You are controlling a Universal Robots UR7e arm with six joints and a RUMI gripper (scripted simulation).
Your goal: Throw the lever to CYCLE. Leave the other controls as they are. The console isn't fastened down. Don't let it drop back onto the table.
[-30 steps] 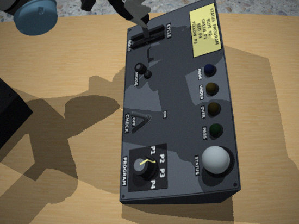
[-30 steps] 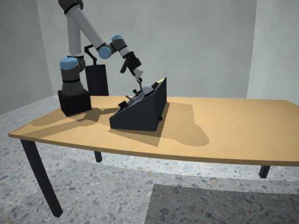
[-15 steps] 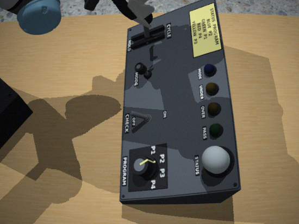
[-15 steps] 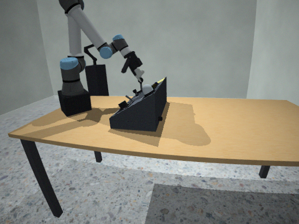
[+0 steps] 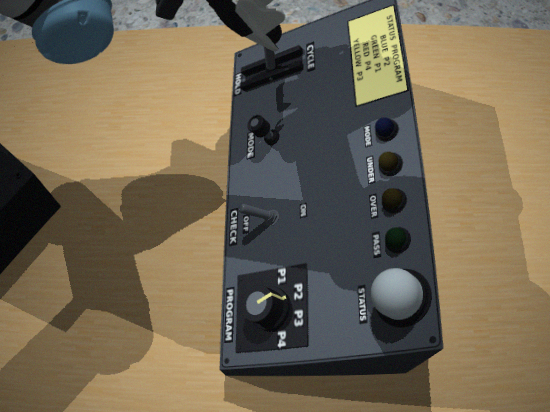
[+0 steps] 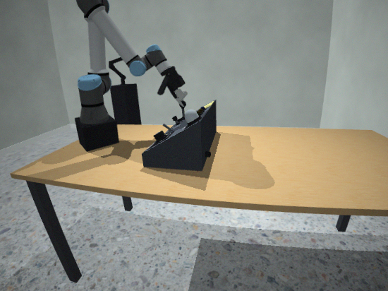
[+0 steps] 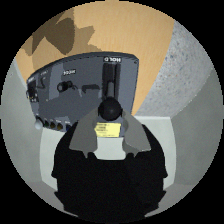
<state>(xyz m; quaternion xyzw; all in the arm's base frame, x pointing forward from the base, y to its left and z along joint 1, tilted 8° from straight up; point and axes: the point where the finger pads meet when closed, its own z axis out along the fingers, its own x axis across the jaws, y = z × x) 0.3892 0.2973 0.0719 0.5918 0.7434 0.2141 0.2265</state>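
Observation:
A dark sloped console (image 5: 325,192) lies on the wooden table. Its lever (image 5: 270,58) stands in a black slot (image 5: 272,68) between the labels HOLD (image 5: 238,83) and CYCLE (image 5: 310,56), about the middle of the slot. My gripper (image 5: 265,34) is shut on the lever's top. In the wrist view the lever's round knob (image 7: 110,108) sits between my fingers, with the slot (image 7: 109,80) running away toward HOLD. In the exterior view the gripper (image 6: 180,102) reaches down to the console's upper part.
Other controls on the console: MODE knob (image 5: 257,123), CHECK toggle (image 5: 260,217) at OFF, PROGRAM dial (image 5: 265,304), STATUS dome (image 5: 397,293), four dark lamps (image 5: 390,182), yellow label (image 5: 380,54). The robot base (image 6: 95,130) stands at the table's left end.

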